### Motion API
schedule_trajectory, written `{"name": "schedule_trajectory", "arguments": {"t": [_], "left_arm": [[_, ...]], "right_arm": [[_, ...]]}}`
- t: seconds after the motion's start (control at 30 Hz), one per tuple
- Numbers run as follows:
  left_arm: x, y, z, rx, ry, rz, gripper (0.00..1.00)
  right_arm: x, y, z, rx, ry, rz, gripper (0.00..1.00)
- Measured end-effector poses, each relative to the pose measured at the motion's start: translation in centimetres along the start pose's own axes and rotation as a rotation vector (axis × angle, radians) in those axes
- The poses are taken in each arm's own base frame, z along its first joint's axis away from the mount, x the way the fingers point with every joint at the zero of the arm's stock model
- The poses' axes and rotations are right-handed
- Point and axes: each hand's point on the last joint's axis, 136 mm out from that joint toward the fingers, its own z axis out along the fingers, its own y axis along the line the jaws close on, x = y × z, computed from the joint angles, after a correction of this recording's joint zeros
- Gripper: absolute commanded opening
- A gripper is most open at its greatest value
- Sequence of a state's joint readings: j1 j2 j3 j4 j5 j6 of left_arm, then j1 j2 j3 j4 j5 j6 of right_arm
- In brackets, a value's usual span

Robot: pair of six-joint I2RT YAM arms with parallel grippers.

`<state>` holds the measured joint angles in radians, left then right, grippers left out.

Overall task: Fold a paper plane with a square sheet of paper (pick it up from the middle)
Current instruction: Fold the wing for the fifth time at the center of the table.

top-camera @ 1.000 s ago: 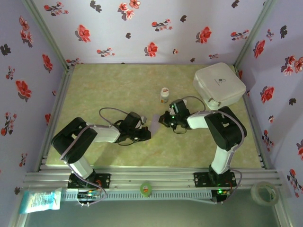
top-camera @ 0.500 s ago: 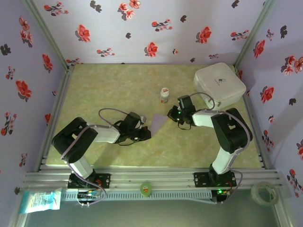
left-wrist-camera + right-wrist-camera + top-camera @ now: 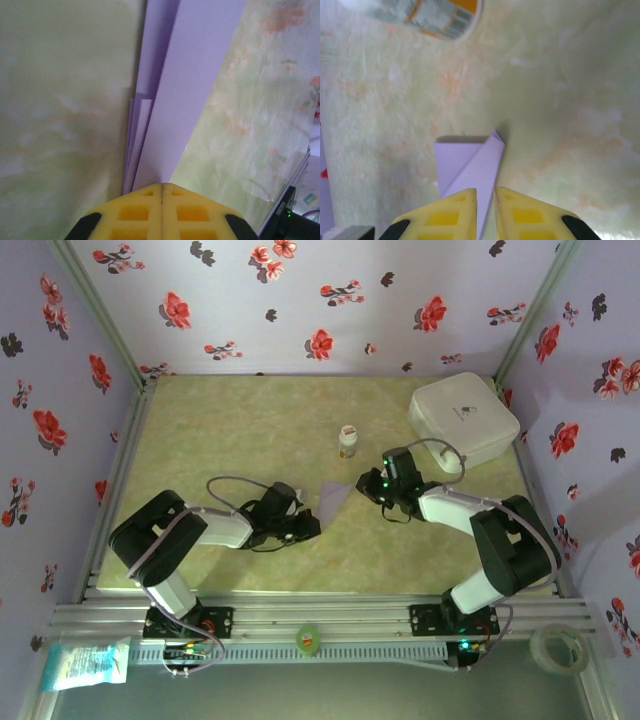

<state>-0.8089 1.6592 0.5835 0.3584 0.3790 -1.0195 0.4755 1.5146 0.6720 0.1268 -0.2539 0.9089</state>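
Roughly halfway, I'd say. The square sheet of paper [image 3: 335, 502] is creased into a narrow layered strip lying between the two grippers, but it's no dart yet and the wings are left to do. From above, its long axis runs about 7 to 1 o'clock, with the folded corner toward 1. The left gripper [image 3: 308, 527] looks clamped on the 7 o'clock end. The right gripper [image 3: 366, 487] has its fingers slightly parted and raised clear of the corner, not squeezing.

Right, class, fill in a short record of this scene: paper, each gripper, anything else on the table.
paper: lilac, folded, between the two grippers
left gripper: shut on the paper
right gripper: slightly open, nothing in the gap
bottle: standing beyond the paper
box: white, far right corner
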Motion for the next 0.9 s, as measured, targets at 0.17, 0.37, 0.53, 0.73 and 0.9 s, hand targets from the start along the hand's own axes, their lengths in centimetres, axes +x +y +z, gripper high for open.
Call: {"name": "schedule_trajectory", "arguments": {"t": [0.17,0.37,0.53,0.73,0.9], "left_arm": [[-0.4,-1.1,-2.2,-0.019,-0.025,0.043,0.25],[-3.3,-0.5,-4.2,-0.042,-0.084,0.052,0.28],[-3.7,1.2,-4.3,-0.091,-0.062,0.044,0.29],[-3.5,1.5,-3.0,-0.100,-0.010,0.054,0.30],[-3.7,1.6,-2.1,-0.104,0.017,0.053,0.28]], "right_arm": [[1.5,-0.2,-0.3,0.003,0.039,-0.007,0.20],[2.4,0.4,-0.2,-0.010,0.065,-0.024,0.21],[2.9,0.7,-0.2,-0.018,0.079,-0.025,0.21],[3.5,0.6,0.2,-0.017,0.101,-0.025,0.22],[4.3,0.2,0.8,-0.008,0.134,-0.023,0.22]]}}
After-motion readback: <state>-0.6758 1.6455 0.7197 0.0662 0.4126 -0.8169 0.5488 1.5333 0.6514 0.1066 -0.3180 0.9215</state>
